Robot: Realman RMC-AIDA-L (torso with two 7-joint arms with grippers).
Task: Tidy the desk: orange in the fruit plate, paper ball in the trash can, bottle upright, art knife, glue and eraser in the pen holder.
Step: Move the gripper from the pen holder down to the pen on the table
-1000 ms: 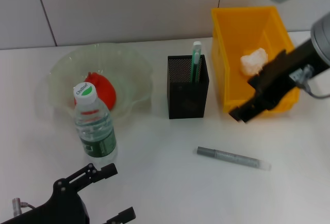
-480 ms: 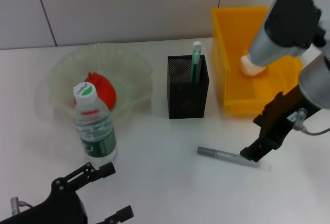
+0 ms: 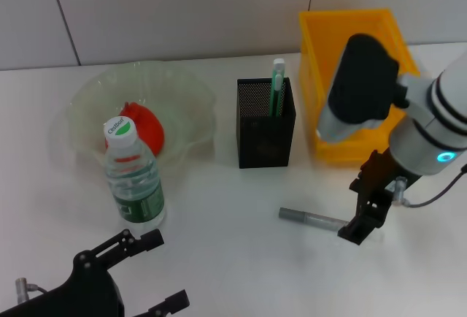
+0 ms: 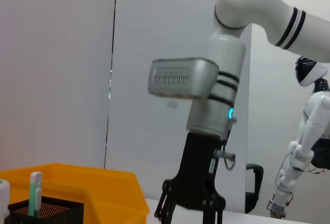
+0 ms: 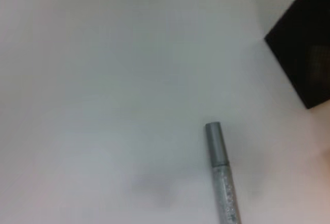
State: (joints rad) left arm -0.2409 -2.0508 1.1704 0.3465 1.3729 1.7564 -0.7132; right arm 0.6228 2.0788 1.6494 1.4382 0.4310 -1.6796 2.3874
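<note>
The grey glue point(image 3: 310, 219) lies on the table in front of the pen holder point(image 3: 265, 122); it also shows in the right wrist view point(image 5: 221, 172). My right gripper point(image 3: 361, 226) is low over the glue's right end and hides it; in the left wrist view point(image 4: 188, 216) its fingers stand apart. The green art knife point(image 3: 277, 87) stands in the pen holder. The orange point(image 3: 142, 128) lies in the fruit plate point(image 3: 193, 87). The bottle point(image 3: 133, 178) stands upright. The trash can point(image 3: 321, 47) is partly behind my right arm. The paper ball and eraser are out of view. My left gripper point(image 3: 155, 273) is open at the near left.
The bottle stands just in front of the fruit plate, close to my left gripper. The pen holder sits between the plate and the trash can. A corner of the pen holder point(image 5: 304, 69) shows in the right wrist view, near the glue.
My right arm has moved from above the trash can down and toward me, to the table at the glue's right end. The paper ball is now hidden. The left arm has not moved.
</note>
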